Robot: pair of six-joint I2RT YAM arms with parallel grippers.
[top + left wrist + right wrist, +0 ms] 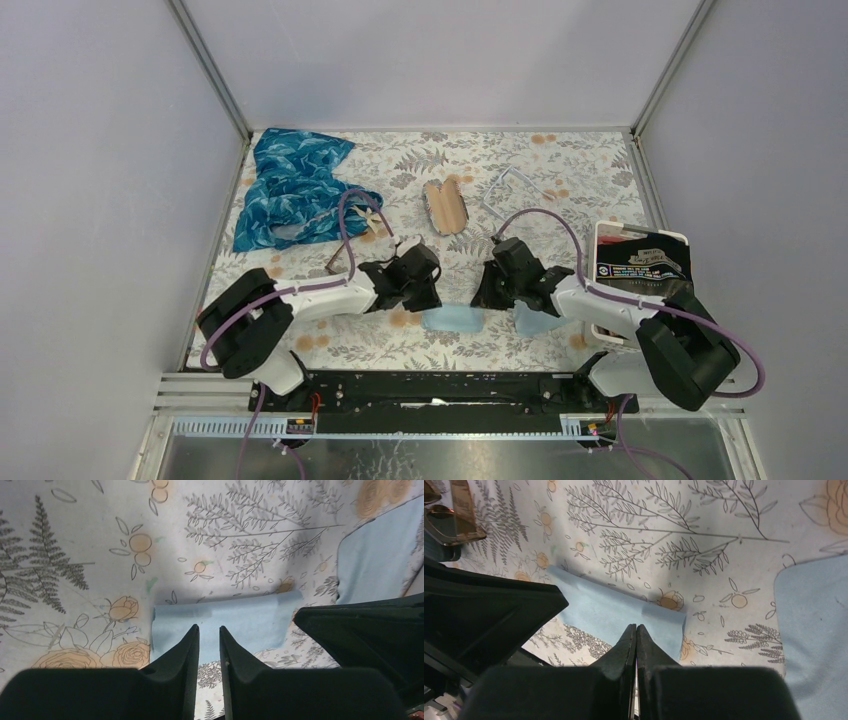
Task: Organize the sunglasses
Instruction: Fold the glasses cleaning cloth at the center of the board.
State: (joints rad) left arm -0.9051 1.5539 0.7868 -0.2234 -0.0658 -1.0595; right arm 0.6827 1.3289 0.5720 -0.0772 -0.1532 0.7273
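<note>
Lying beyond both grippers, the sunglasses point(446, 206) sit untouched. Your left gripper point(209, 628) is narrowly parted, empty; your right gripper point(636, 626) is closed over the blue cloth point(609, 611), grip unclear.

sunglasses point(464, 510): cut off by right wrist view's top-left corner | blue cloth point(530, 322): partly hidden under right arm point(600, 300) | black packet point(640, 262): print too small to read

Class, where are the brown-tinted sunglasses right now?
Top view: the sunglasses lie left of centre, between the blue patterned cloth and the left arm.
</note>
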